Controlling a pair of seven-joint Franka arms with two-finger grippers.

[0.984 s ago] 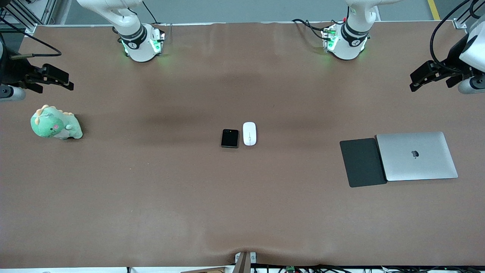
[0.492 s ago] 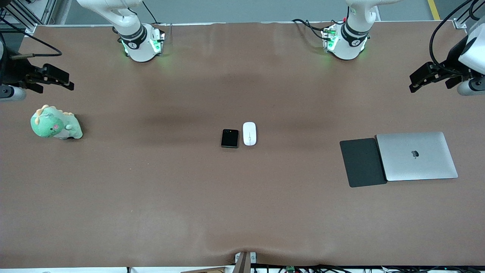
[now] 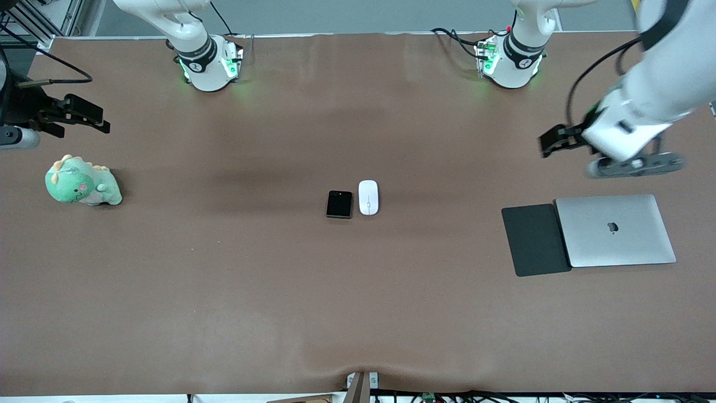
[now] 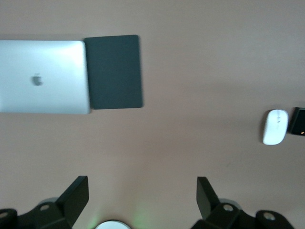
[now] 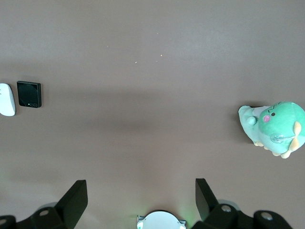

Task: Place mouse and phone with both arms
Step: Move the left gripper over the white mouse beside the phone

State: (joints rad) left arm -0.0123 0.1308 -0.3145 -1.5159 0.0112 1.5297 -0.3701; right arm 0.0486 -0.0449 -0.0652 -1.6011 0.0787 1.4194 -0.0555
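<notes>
The white oval mouse [image 3: 368, 197] and the small black phone [image 3: 339, 204] lie side by side at the middle of the table, the mouse toward the left arm's end. Both show in the left wrist view, mouse [image 4: 275, 127] and phone [image 4: 299, 121], and in the right wrist view, phone [image 5: 29, 94] and mouse [image 5: 6, 99]. My left gripper [image 3: 551, 143] is open and empty, over bare table beside the laptop. My right gripper [image 3: 92, 118] is open and empty, over the table's edge at the right arm's end, beside the toy dinosaur.
A closed silver laptop [image 3: 615, 230] lies at the left arm's end with a matte black pad [image 3: 535, 239] against it. A green plush dinosaur [image 3: 81, 183] sits at the right arm's end. The brown tabletop [image 3: 224, 280] spreads around them.
My left arm has swung in from the table's end toward the middle, its gripper now over the table beside the laptop. The right arm, mouse and phone have not moved.
</notes>
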